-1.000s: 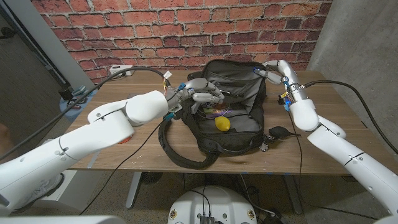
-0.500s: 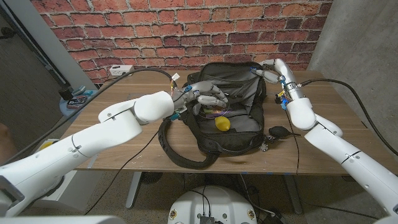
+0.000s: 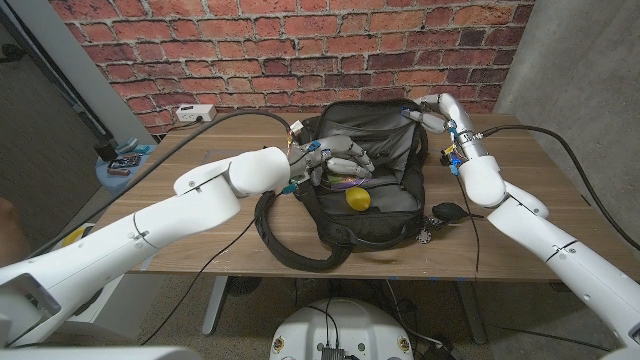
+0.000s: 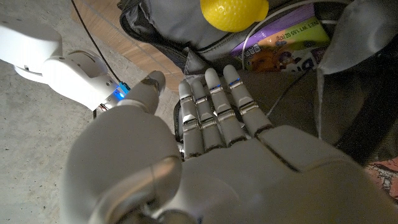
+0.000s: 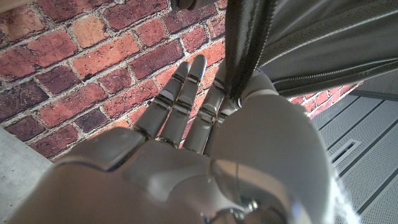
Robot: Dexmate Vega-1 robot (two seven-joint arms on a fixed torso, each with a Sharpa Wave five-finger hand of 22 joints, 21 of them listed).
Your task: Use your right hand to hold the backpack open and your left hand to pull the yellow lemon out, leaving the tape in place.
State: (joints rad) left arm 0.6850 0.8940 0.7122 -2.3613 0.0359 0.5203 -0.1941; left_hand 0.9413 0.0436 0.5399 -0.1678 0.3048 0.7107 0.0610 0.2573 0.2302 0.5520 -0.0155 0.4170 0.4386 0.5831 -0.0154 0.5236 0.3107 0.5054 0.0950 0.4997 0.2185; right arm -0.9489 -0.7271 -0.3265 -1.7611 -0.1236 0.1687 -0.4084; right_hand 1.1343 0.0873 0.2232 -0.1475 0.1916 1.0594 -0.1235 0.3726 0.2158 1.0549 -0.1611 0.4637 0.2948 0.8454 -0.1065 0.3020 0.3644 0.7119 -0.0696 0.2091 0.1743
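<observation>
Left robot hand (image 3: 338, 160) released, fingers spread above the backpack (image 3: 372, 190) mouth; right robot hand (image 3: 425, 112) pinches the flap rim, holding it open; lemon (image 3: 358, 199) lies inside; we judge: reach down past the purple packet (image 4: 289, 51), close around the lemon alone.

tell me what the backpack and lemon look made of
Backpack: looks like black woven fabric, matte and soft, since its flap sags and folds; grey lining inside. Lemon: finely dimpled, evenly bright yellow with a slight sheen, possibly plastic, though real fruit cannot be ruled out.
</observation>
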